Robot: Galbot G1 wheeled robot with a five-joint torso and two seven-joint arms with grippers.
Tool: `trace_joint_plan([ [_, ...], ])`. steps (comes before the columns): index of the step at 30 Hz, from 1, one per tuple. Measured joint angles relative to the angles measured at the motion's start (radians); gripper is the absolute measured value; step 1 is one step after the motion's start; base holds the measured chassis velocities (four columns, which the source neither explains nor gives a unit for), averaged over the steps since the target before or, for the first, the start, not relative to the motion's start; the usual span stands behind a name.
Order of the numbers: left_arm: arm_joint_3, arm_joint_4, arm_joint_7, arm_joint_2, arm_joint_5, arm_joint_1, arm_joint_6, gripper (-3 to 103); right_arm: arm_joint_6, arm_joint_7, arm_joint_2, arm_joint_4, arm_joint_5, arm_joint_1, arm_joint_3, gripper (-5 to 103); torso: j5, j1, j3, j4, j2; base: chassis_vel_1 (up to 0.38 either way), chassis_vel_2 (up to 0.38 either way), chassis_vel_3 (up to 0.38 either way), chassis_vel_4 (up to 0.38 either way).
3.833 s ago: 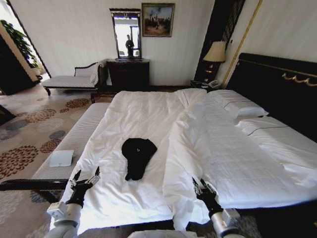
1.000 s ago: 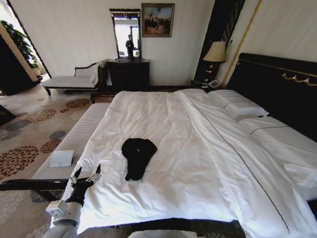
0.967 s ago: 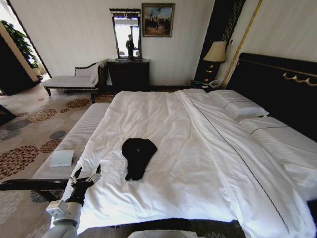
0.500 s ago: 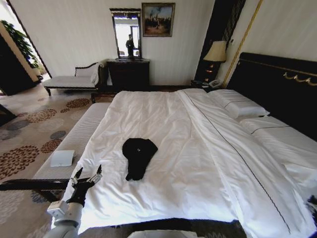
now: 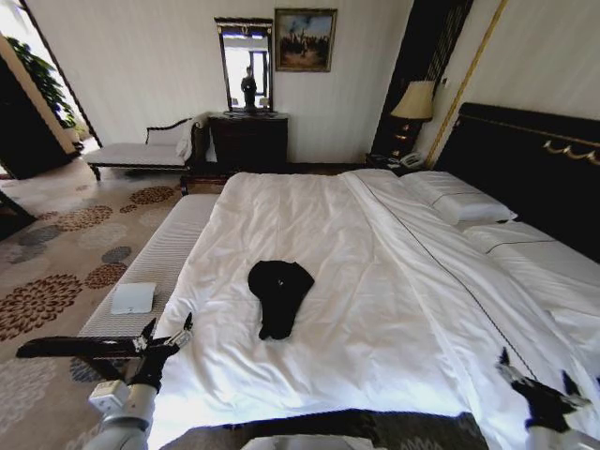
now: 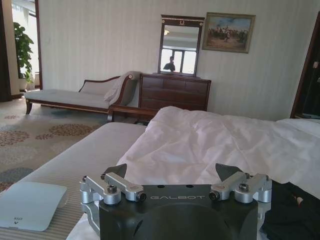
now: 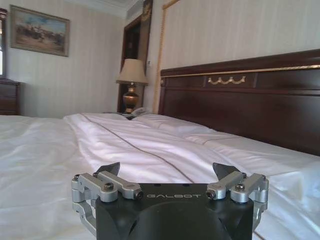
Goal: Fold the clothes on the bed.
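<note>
Now that my view has shifted and the duvet lies smoothed flat, the bed (image 5: pixel 394 281) offers a clear white field for folding. The black T-shirt (image 5: pixel 278 293) sits bunched near the foot (not yet spread). My left hand (image 5: pixel 161 337) waits wide at the near corner; my right hand (image 5: pixel 536 375) has reappeared, wide and empty.

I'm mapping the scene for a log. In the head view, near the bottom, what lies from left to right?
Left gripper, open, by the bench → black T-shirt on the white duvet → right gripper, open, at the bed's right edge.
</note>
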Motion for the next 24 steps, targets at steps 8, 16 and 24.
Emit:
trace_joint_plan([
  [8,-0.002,0.004,0.000,0.001,0.000,0.001,0.001,99,-0.002,-0.001,0.013,0.034,-0.064,-0.003,-0.048,100,-0.0003,0.000,0.000,-0.0001,0.000,-0.013,-0.006,0.005,0.007],
  [16,0.020,0.008,-0.002,0.005,0.011,-0.013,0.009,99,0.012,0.004,0.009,0.016,-0.090,-0.004,-0.048,100,-0.0002,0.000,0.000,-0.0003,0.000,0.000,0.000,0.000,0.000],
  [24,0.029,0.004,-0.005,0.009,0.018,-0.019,0.015,99,0.025,-0.018,0.008,0.015,-0.108,0.005,-0.056,100,-0.0003,0.000,0.000,-0.0002,0.000,0.000,0.000,0.000,0.000],
])
